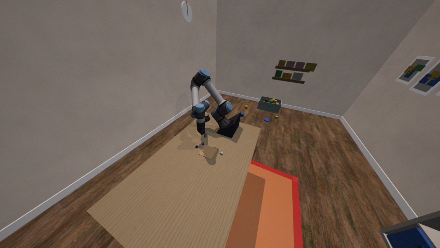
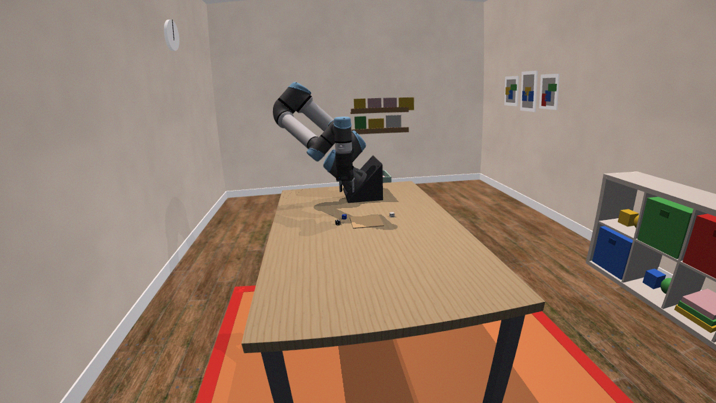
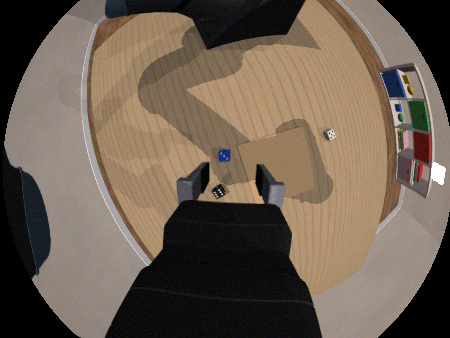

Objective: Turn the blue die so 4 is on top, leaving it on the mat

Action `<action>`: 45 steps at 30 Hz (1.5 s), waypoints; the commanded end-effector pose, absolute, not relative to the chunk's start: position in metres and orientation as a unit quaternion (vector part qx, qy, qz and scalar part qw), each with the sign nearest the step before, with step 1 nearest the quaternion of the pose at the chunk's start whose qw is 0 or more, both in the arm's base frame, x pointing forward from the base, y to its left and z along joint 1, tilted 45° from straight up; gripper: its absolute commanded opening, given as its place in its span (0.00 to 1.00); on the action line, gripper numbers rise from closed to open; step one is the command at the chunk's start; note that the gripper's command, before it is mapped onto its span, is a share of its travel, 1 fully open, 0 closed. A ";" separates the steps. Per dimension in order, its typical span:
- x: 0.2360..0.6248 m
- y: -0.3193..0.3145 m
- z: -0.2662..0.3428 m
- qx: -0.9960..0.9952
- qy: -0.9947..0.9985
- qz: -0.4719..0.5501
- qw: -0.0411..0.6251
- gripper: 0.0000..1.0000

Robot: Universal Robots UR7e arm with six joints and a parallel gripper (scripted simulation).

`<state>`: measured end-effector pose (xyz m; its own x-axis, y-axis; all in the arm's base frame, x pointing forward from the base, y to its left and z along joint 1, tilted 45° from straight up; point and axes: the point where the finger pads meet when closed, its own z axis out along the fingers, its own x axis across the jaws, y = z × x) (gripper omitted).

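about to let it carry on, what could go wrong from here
The black die sits close to the blue die, so the open hand could knock it onto another face while going for the blue one.

The blue die lies just off the mat; set down too near the edge, it might end up only partly on it.

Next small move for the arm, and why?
Probably shift the gripper toward the blue die before lowering: the jaws stand open and empty, and in the wrist view the die sits beyond the fingertips, off the mat, with the black die close by.
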<state>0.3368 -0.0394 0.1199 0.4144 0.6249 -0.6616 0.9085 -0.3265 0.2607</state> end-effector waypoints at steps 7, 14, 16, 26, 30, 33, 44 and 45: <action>0.329 -0.052 0.131 0.770 0.509 -0.234 0.306 1.00; 0.329 -0.052 0.131 0.770 0.509 -0.234 0.306 1.00; 0.329 -0.052 0.131 0.770 0.509 -0.234 0.306 1.00; 0.330 -0.065 0.117 0.771 0.509 -0.233 0.305 1.00; 0.330 -0.082 0.102 0.771 0.509 -0.233 0.305 1.00; 0.329 -0.090 0.095 0.771 0.509 -0.233 0.305 1.00; 0.329 -0.091 0.095 0.771 0.509 -0.233 0.305 0.70; 0.329 -0.091 0.095 0.771 0.509 -0.233 0.305 0.70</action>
